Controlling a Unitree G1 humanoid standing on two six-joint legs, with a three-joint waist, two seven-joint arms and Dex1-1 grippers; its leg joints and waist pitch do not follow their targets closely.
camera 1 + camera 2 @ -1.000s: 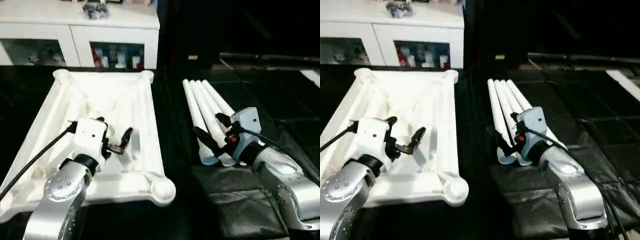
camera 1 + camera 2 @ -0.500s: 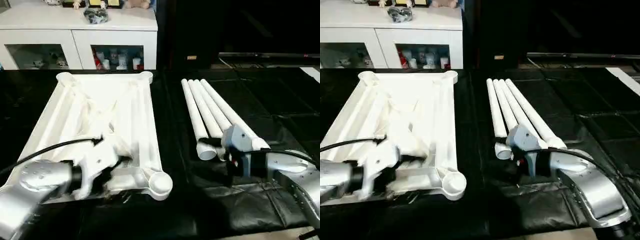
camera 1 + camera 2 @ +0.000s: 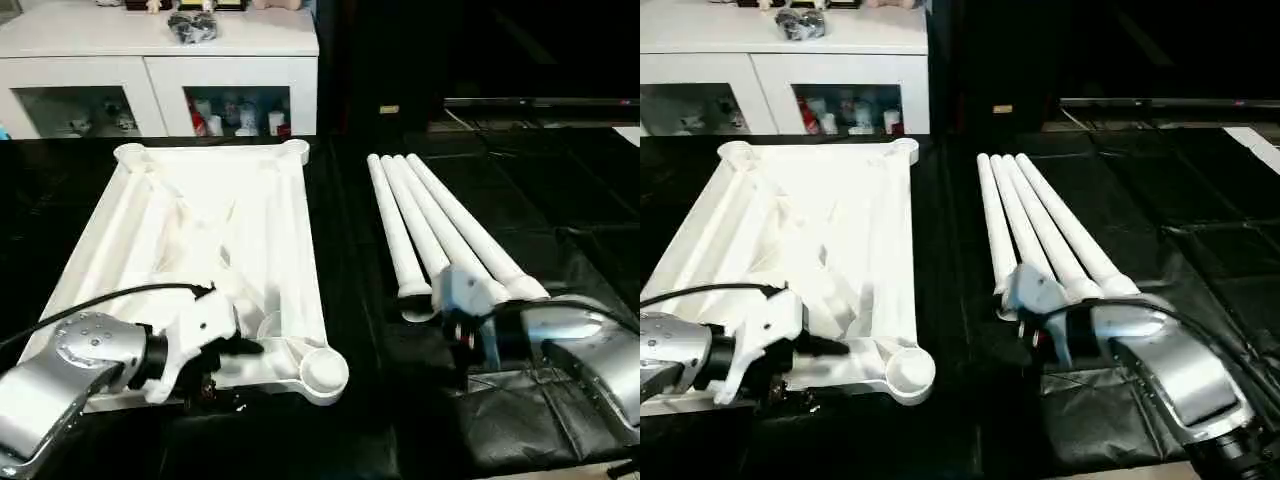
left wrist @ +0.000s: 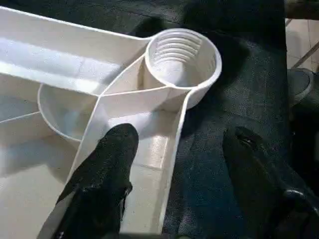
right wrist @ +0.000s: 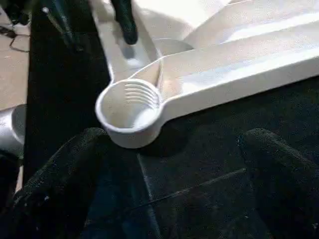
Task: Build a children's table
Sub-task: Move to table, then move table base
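Four legs [image 3: 440,225] lie side by side on the black mat [image 3: 560,200], long white tapered tubes fanning slightly apart toward the near end, where their open round ends face the robot. Well apart to their left lies the top [image 3: 150,230], upside down, a large white rectangle showing raised ribs that cross its underside and a round socket at each visible corner. The near right socket [image 4: 182,57] is a short open cup with threaded ridges inside, joined to the frame by thin walls. The left gripper [image 4: 174,164] sits at the top's near edge just beside that socket, its jaws spread, one finger [image 4: 107,169] over the ribbed inside of the frame and the other [image 4: 254,169] over the mat outside the rim, so the edge wall runs between them; whether either finger touches the plastic cannot be told. The right gripper [image 5: 174,164] is low over the mat at the legs' near ends, spread wide and holding nothing, pointing across toward the same socket. Behind the mat stands a white cabinet [image 3: 160,70] with glass doors.
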